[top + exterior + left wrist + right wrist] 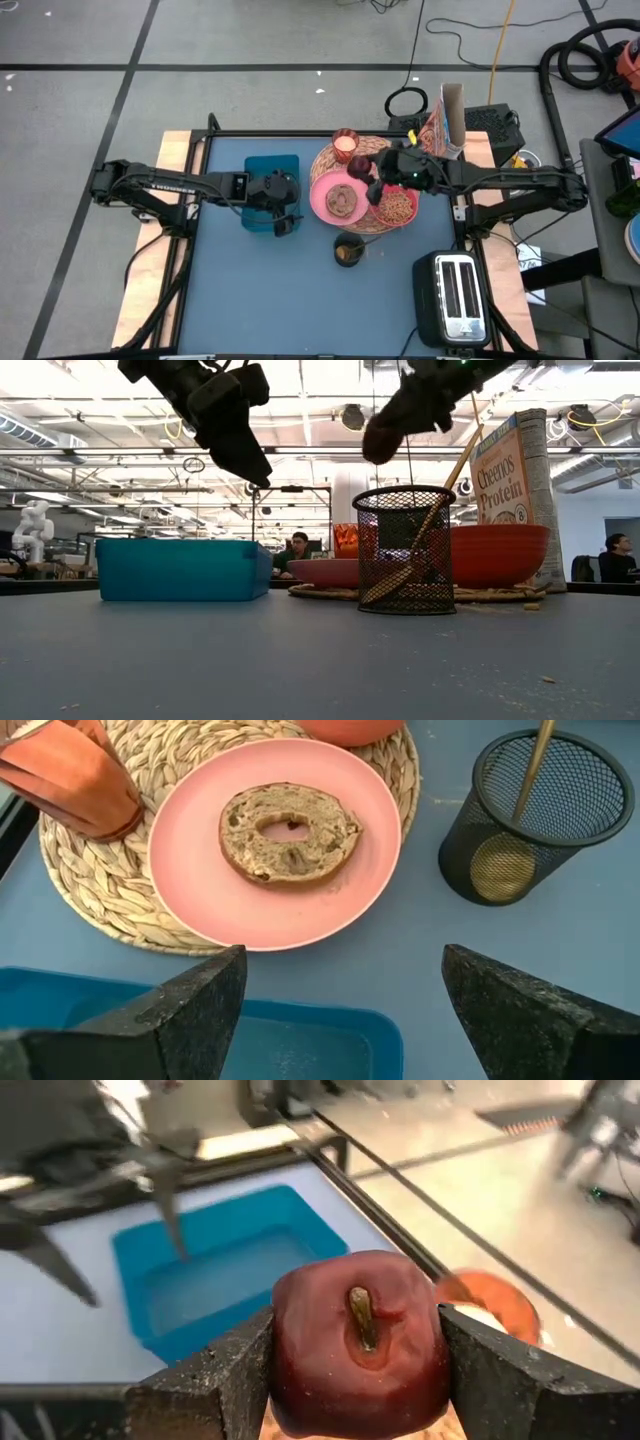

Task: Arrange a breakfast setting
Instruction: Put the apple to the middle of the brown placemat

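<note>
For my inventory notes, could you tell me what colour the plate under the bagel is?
Pink; the plate shows best in the left wrist view.

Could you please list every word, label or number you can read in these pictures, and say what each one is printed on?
"Cheerios Protein": on the front of the cereal box, low view.
A round badge low on the same box shows a figure, too small to read.
In the high view the box's print is too small to read.
No other readable text.
</note>
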